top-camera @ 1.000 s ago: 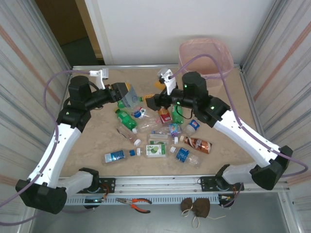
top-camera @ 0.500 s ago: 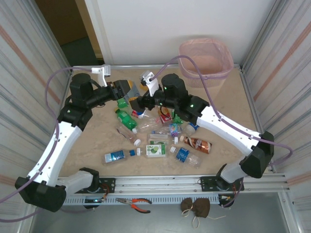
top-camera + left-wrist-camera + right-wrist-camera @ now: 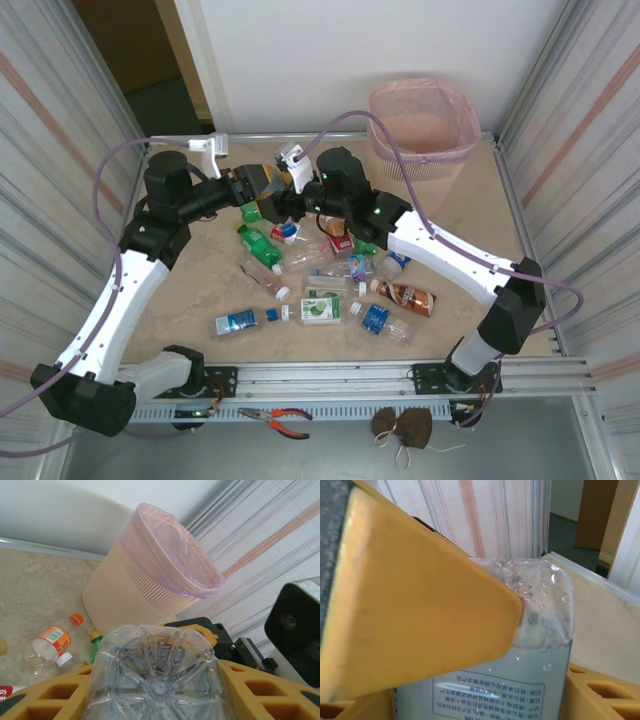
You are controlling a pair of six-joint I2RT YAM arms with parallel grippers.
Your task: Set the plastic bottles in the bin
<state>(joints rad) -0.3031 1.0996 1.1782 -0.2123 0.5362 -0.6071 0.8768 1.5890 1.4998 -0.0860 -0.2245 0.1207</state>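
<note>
R gripper [image 3: 284, 194] moved left, reaches bottle [image 3: 157, 677] in L gripper [image 3: 258, 186]

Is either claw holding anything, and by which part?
The left gripper holds a clear bottle by its sides, base toward its camera. Whether the right gripper also grips it cannot be told.

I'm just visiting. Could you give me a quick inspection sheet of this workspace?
Surface: beige marbled tabletop.
Job's things: small plastic bottles scattered mid-table; beige bin with pink liner far right, upright.
Clutter: red-handled pliers, brown bundle on grey front ledge.
Grippers: left gripper, jaws shut on clear plastic bottle; right gripper, jaws around clear labelled bottle, grip unclear.
Cables: purple cables looping above the table.
Surroundings: white wall, ribbed side panels.
</note>
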